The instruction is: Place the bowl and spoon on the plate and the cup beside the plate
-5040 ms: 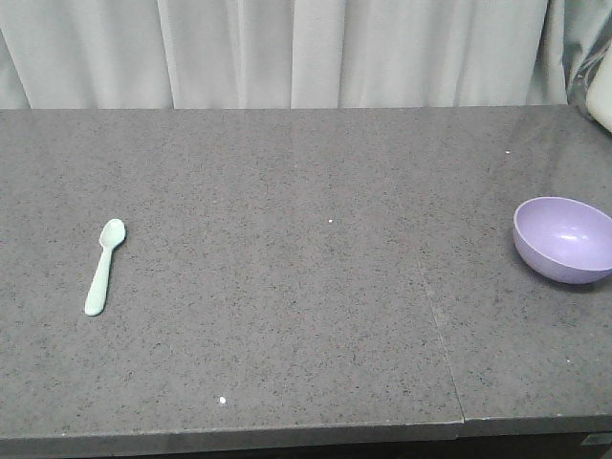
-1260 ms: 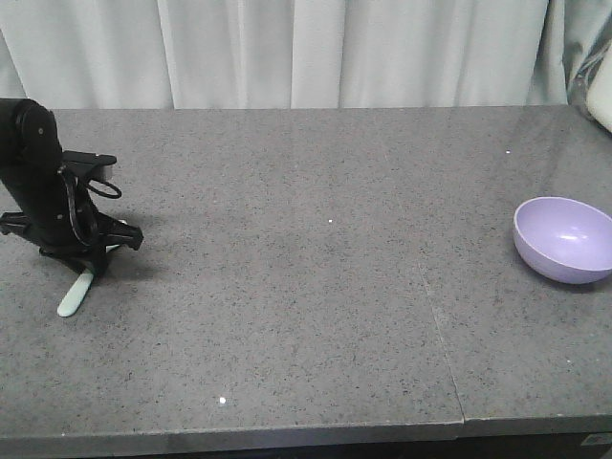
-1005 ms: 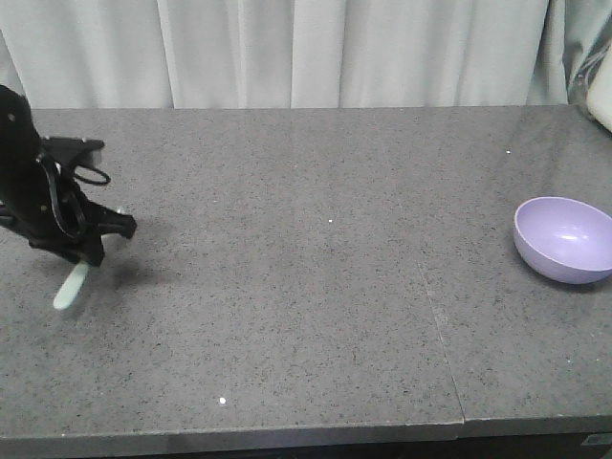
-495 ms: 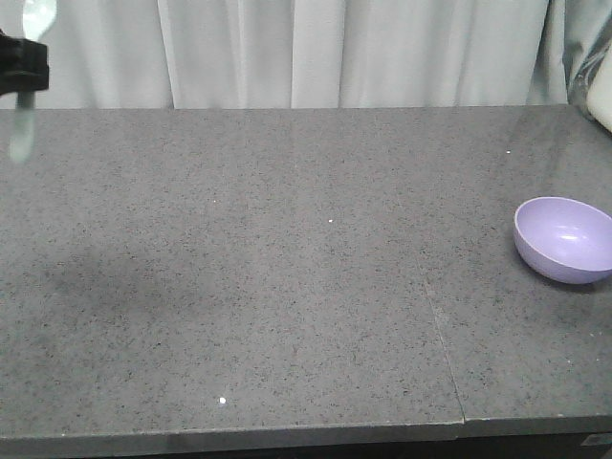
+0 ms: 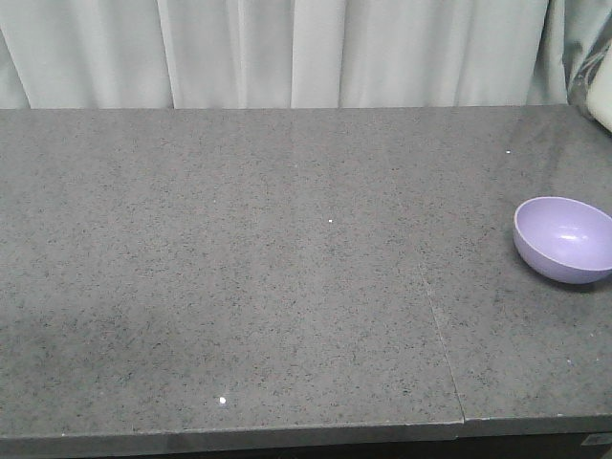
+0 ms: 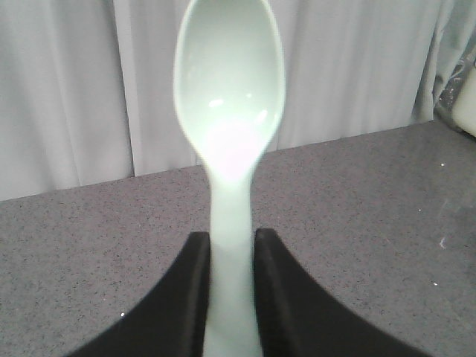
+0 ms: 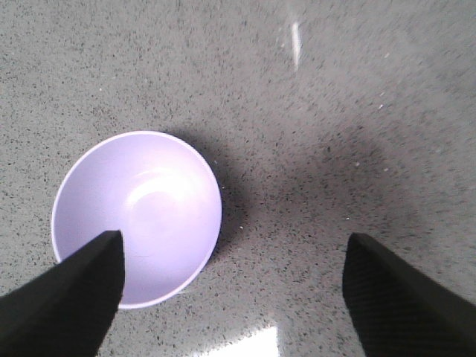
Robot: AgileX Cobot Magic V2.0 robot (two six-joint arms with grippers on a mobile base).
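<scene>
The pale mint-green spoon [image 6: 230, 126] stands upright in the left wrist view, head up against the curtain. My left gripper [image 6: 232, 249] is shut on its handle, lifted off the counter and out of the front view. The lavender bowl [image 5: 564, 239] sits at the right edge of the grey counter, empty. From above, my right gripper [image 7: 234, 249] hangs open over the bowl [image 7: 137, 217], its left finger over the bowl's near rim, its right finger over bare counter. Plate and cup are out of view.
A grey speckled stone counter [image 5: 287, 277] with a seam [image 5: 442, 344] running to the front edge at the right. White curtains [image 5: 287, 53] hang behind the counter. A pale object [image 5: 601, 100] shows at the far right edge.
My left gripper closed on the spoon at the left of the counter, lifted it upward, and has since left the front view. The bowl stayed put.
</scene>
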